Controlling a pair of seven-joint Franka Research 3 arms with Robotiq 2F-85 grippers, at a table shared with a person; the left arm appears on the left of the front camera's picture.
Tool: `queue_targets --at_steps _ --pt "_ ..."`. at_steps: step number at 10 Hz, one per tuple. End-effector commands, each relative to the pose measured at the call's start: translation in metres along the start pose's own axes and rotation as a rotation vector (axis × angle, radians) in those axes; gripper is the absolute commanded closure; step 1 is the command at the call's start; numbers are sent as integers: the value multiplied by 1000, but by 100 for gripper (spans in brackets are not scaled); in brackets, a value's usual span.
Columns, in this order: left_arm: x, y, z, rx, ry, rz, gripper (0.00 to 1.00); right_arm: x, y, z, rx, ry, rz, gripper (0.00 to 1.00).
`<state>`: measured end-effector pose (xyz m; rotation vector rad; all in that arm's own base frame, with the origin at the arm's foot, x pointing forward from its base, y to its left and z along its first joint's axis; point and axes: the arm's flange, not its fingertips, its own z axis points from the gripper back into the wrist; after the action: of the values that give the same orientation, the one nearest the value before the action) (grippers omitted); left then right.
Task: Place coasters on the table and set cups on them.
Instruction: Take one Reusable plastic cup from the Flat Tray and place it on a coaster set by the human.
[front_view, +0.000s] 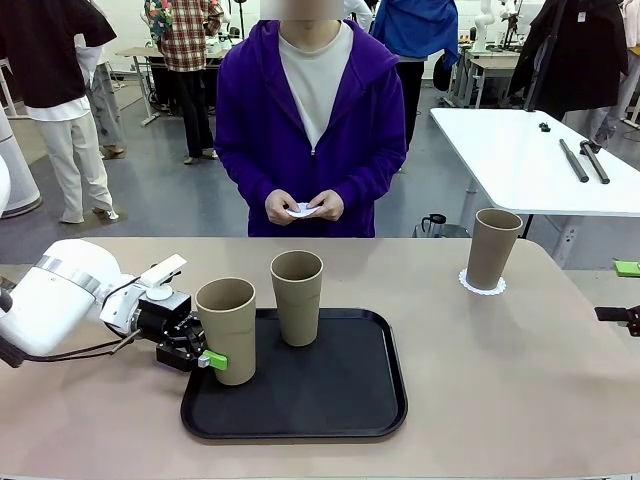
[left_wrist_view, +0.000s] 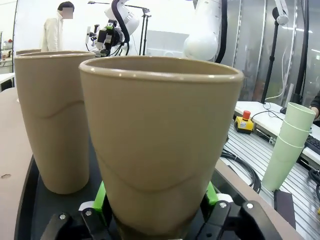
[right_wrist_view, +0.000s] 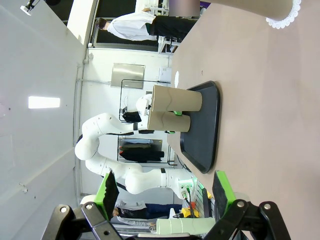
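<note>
Left fingers (front_view: 214, 361) gripping cup (front_view: 227, 325), right fingers (right_wrist_view: 108, 190) spread

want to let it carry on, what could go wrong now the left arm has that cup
The left gripper holds the near cup low, so the tall cup may tilt when lifted. The second cup stands close by it on the tray; a swing could knock it. One doily is in the person's hands, but another lies free on the table.

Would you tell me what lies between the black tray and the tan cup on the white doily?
Nothing; the front view shows bare beige tabletop between the black rounded tray and the tan cup on its white doily.
</note>
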<state>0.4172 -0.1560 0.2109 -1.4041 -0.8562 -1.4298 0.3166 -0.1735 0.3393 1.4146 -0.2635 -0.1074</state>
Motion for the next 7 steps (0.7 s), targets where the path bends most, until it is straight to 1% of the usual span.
queue_targets --at_steps 1,2,3,4,5,6,7 --pt "17 -15 12 32 -2 -18 74 0 1 -1 9 -2 6 0" --pt "45 -29 25 96 -39 25 74 0 1 -1 9 -2 6 0" --pt "82 -47 38 163 -50 37 74 0 1 -1 9 -2 6 0" --pt "124 -65 51 235 -45 54 74 0 1 -1 9 -2 6 0" --pt "156 -77 58 267 -32 60 74 0 1 -1 9 -2 6 0" --pt "182 -86 63 295 -38 48 74 0 1 -1 9 -2 6 0" --pt "197 -91 66 308 -32 54 74 0 1 -1 9 -2 6 0"
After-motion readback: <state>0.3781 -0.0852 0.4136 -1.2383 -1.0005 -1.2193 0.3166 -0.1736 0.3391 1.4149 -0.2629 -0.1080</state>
